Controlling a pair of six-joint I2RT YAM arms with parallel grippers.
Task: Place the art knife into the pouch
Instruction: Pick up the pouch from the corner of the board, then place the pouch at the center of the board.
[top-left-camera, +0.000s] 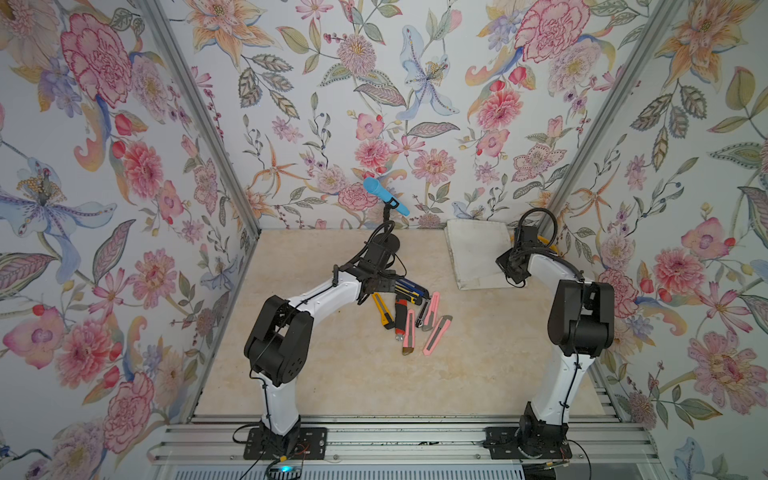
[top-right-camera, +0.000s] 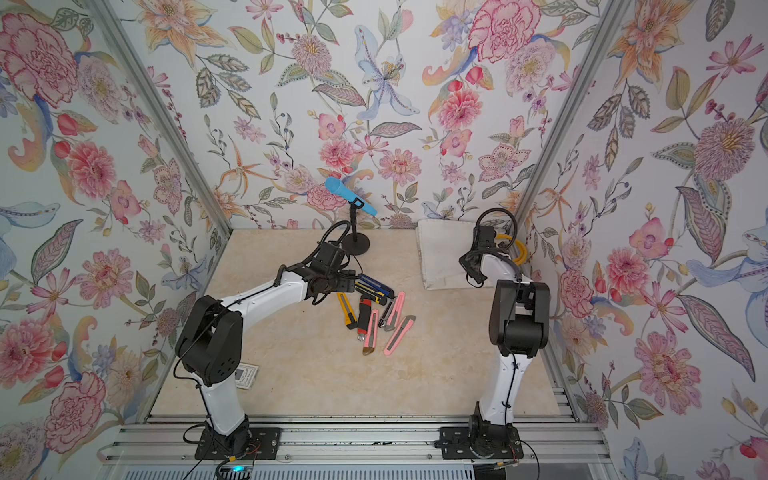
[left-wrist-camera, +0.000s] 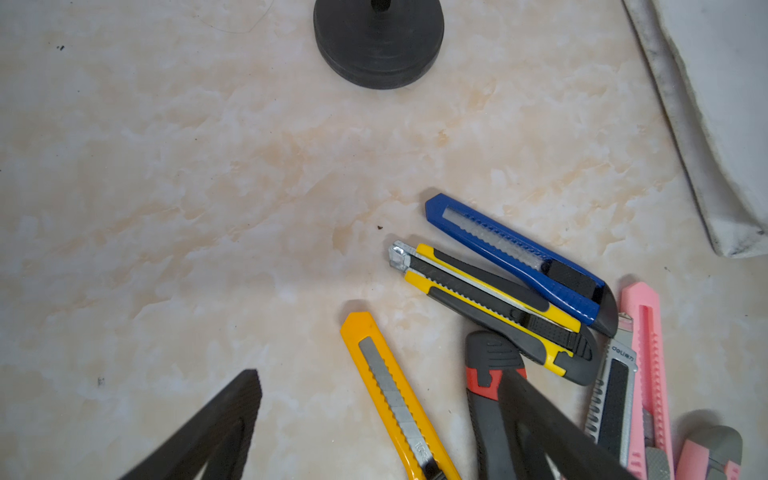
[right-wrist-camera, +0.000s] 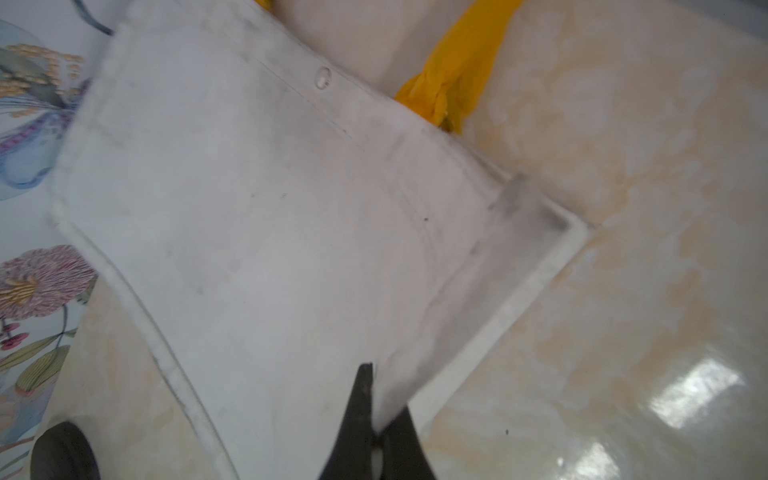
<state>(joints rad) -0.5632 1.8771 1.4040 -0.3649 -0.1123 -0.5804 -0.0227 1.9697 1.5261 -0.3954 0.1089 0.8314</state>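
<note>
my right gripper (right-wrist-camera: 384, 395) pinched shut on pouch (right-wrist-camera: 270, 208) edge, seen by wrist view only | left gripper (left-wrist-camera: 380, 374) wide open, empty, over knives (left-wrist-camera: 515, 257)

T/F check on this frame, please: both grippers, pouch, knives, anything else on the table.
1. The right gripper is shut on the edge of the pouch. True.
2. The left gripper holds a knife. False: it is open by the knife pile and grips nothing.
3. The blue knife is inside the pouch. False: it lies on the table in the pile, apart from the pouch.
4. A blue microphone sits on a black stand at the back of the table. True.
</note>
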